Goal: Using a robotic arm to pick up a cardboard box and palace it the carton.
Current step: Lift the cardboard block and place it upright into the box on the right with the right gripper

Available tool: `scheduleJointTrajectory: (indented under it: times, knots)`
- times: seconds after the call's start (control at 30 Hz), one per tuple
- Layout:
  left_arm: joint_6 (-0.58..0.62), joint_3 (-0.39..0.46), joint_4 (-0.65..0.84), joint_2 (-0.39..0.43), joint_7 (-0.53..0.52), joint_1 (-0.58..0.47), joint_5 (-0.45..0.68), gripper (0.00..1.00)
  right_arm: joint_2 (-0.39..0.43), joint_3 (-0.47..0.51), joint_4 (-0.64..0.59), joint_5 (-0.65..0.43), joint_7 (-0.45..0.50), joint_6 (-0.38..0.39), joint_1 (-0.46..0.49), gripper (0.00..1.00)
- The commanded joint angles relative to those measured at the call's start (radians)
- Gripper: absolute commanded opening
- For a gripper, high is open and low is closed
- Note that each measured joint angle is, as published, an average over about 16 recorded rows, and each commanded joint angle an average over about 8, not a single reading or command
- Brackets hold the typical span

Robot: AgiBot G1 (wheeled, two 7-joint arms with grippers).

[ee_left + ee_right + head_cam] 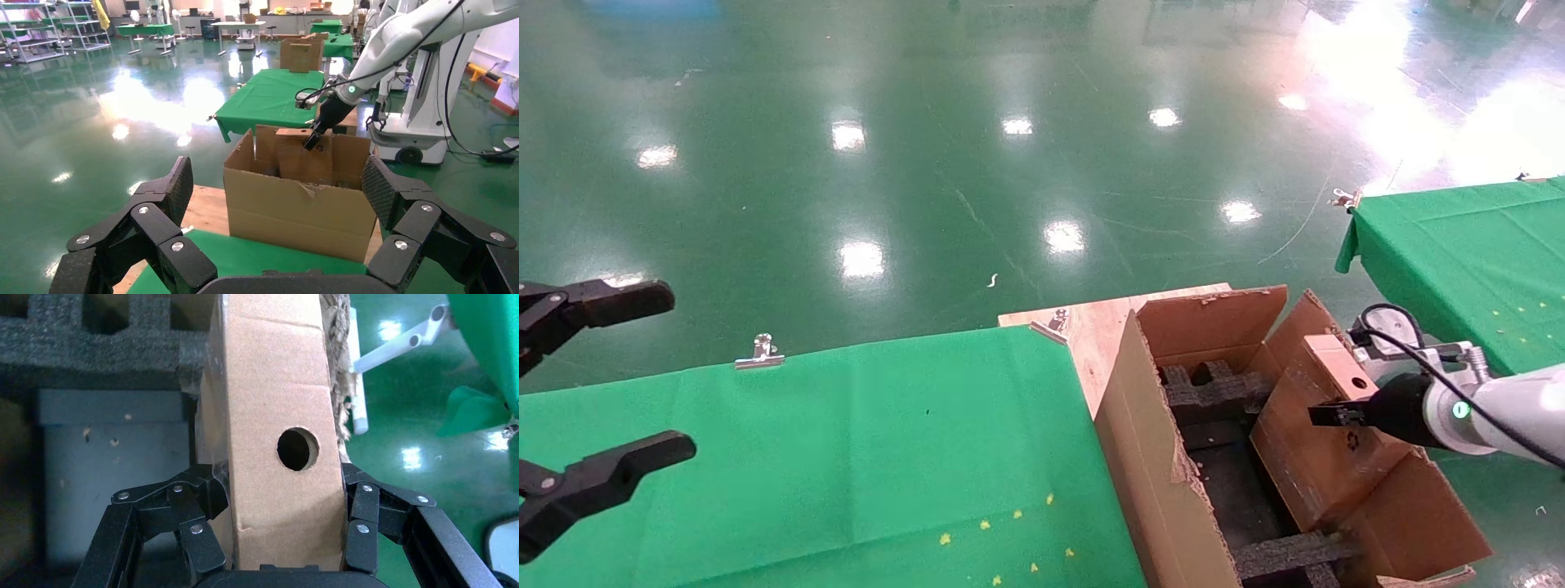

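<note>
My right claw (287, 539) was clamped on the cardboard box (278, 416), one finger against each broad face, with the narrow edge and its round hole (297, 449) turned toward my wrist. I held it on edge, I judge, so that its thin side could slip down between the carton's wall and the foam. The box hung tilted inside the open mouth of the carton (1164, 457), near the carton's right-hand flap (1406, 523), partly below the rim and, as far as I could tell, not yet resting on anything. Beneath it the carton held black foam inserts (1214, 388) at its far and near ends, with a dark flat bottom between them. The carton stood just beside the green-clothed tabletop (846, 457). My left claw (597, 392) hung idle over that tabletop's left end, spread wide and holding nothing.
</note>
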Motion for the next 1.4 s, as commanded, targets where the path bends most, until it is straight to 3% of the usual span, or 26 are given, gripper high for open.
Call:
scheduleJointTrajectory:
  times: [0.03,0.23,0.67,1.3,1.33,1.4]
  knots:
    - [0.0,0.0,0.0,0.0,0.0,0.0,0.0,1.0,-0.012,-0.003,0.0,-0.051,0.053,0.01,-0.018,0.0]
    - [0.0,0.0,0.0,0.0,0.0,0.0,0.0,1.0,-0.04,-0.01,0.003,-0.106,0.131,0.019,-0.059,0.0]
    - [0.0,0.0,0.0,0.0,0.0,0.0,0.0,1.0,-0.082,-0.026,-0.016,-0.145,0.203,0.046,-0.125,0.0]
    - [0.0,0.0,0.0,0.0,0.0,0.0,0.0,1.0,-0.173,-0.061,-0.134,-0.146,0.201,0.102,-0.21,0.0]
    - [0.0,0.0,0.0,0.0,0.0,0.0,0.0,1.0,-0.176,-0.063,-0.139,-0.143,0.197,0.105,-0.213,0.06]
    - [0.0,0.0,0.0,0.0,0.0,0.0,0.0,1.0,-0.181,-0.067,-0.145,-0.138,0.189,0.109,-0.219,0.31]
